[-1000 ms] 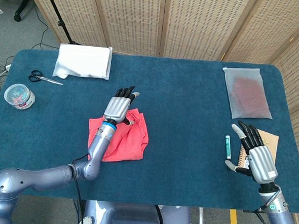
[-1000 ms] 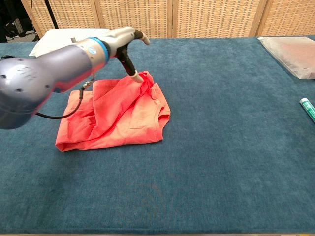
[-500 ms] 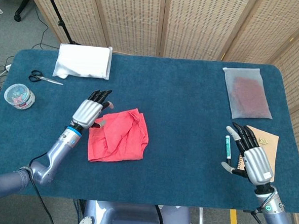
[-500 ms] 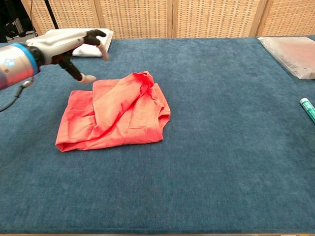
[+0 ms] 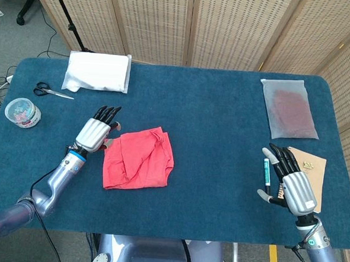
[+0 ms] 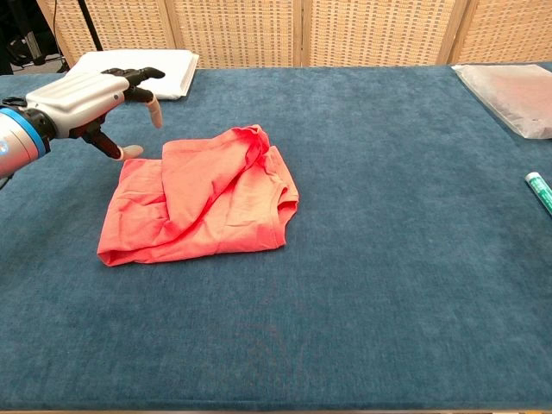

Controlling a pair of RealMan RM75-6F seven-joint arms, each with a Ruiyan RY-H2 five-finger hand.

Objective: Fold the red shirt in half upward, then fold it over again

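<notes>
Meanwhile the left hand (image 5: 94,132) is hovering with fingers spread and empty, the folded red shirt (image 5: 139,158) lying just beside its thumb side, while the right hand (image 5: 292,184) is resting open.

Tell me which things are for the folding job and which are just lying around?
For the job: shirt, left hand.

Just lying around: scissors, white cloth, tub, bag, pen, notebook.
</notes>
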